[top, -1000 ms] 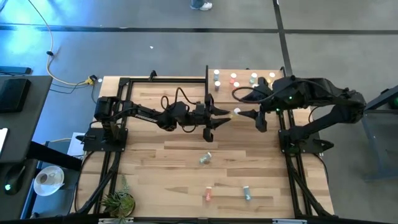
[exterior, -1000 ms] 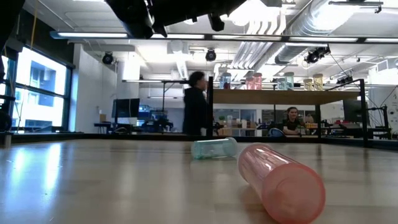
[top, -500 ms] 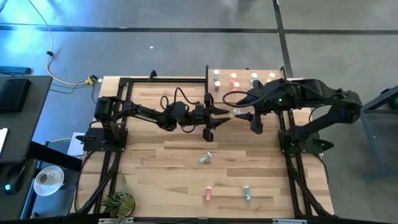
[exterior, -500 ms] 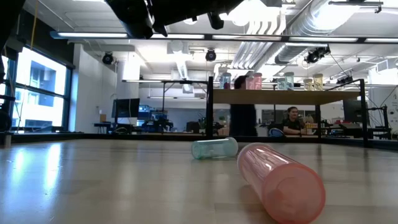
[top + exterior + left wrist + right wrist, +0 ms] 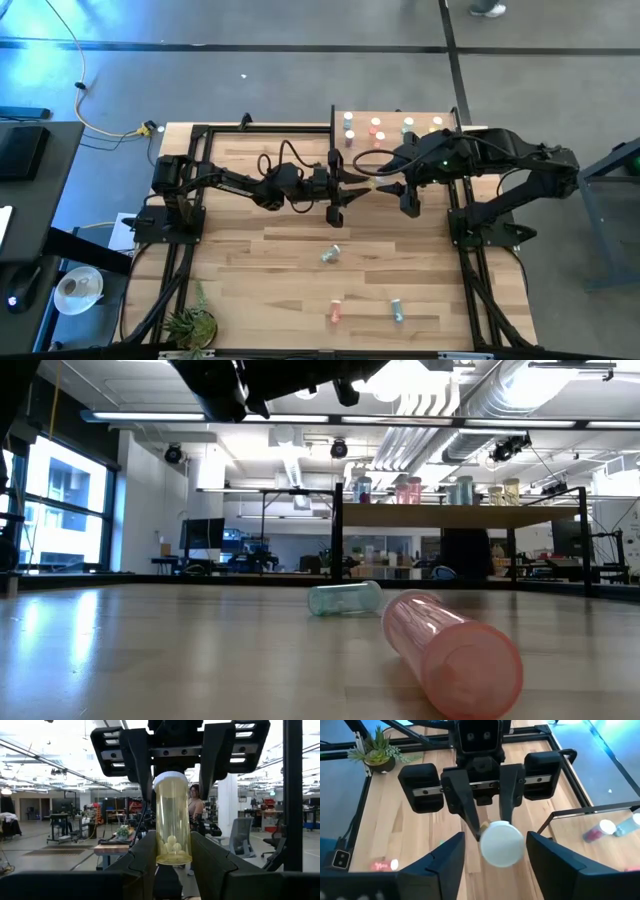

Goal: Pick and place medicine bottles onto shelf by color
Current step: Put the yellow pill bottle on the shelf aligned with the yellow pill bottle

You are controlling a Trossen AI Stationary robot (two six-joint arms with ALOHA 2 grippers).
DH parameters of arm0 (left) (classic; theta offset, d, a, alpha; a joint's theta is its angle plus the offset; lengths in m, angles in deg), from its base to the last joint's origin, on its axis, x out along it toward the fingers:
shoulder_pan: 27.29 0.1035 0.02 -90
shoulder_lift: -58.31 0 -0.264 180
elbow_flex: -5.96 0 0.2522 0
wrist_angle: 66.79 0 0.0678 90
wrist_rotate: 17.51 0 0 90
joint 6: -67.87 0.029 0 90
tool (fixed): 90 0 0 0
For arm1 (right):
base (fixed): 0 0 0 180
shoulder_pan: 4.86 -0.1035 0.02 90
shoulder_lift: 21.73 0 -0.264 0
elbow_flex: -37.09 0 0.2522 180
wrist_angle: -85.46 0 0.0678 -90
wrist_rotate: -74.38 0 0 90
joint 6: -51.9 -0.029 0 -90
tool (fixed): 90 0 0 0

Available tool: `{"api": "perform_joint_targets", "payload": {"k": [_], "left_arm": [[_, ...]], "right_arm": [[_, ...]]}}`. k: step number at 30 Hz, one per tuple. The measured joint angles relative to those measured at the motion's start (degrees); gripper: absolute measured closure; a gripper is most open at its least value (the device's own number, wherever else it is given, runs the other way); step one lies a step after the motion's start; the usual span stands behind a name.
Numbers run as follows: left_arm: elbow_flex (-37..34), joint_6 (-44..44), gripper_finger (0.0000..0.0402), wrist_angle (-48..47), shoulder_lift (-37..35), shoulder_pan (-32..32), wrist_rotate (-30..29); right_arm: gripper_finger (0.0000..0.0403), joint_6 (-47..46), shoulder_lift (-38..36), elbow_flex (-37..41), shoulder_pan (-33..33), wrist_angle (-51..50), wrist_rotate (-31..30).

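Observation:
A yellow medicine bottle (image 5: 172, 815) with a white cap (image 5: 501, 843) hangs above the table's middle, with my left gripper (image 5: 172, 842) shut on it. In the high view the bottle (image 5: 372, 185) lies between both grippers. My right gripper (image 5: 495, 845) faces it from the right and is open. Its fingers stand on either side of the cap with a gap on each side. The shelf (image 5: 365, 112) at the far right carries several upright bottles. Three more bottles lie on their sides on the table: a teal one (image 5: 330, 254), a red one (image 5: 335, 312) and a blue one (image 5: 397, 310). My left gripper pinches the yellow bottle's base end (image 5: 165, 847) between its two fingers. The fingers come about level from the table's left and lie across the upright bottle. The bottle is lifted clear and sticks up past the fingertips, its cap at the top.
The shelf's black posts (image 5: 332, 130) stand just beyond the two grippers. In the low view the pink bottle (image 5: 455, 650) and the teal bottle (image 5: 345, 598) lie on the near tabletop. A small plant (image 5: 190, 322) sits at the near left corner.
My right gripper has moved toward the table's left and a little down, up to the yellow bottle, so its fingers now flank the cap. My left gripper and the bottle have kept still.

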Motion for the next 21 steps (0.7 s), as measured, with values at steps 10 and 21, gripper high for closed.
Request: {"api": "perform_joint_targets", "payload": {"k": [10,21], "left_arm": [[0.0,1.81,0.0305,0.0,0.0,0.11,-1.1],[0.02,2.27,0.0305,0.02,0.0,0.2,-1.62]], "right_arm": [[0.0282,-0.22,0.78,0.0,0.25,0.0,0.63],[0.0295,0.2,0.69,0.0,0.25,0.0,0.66]]}}
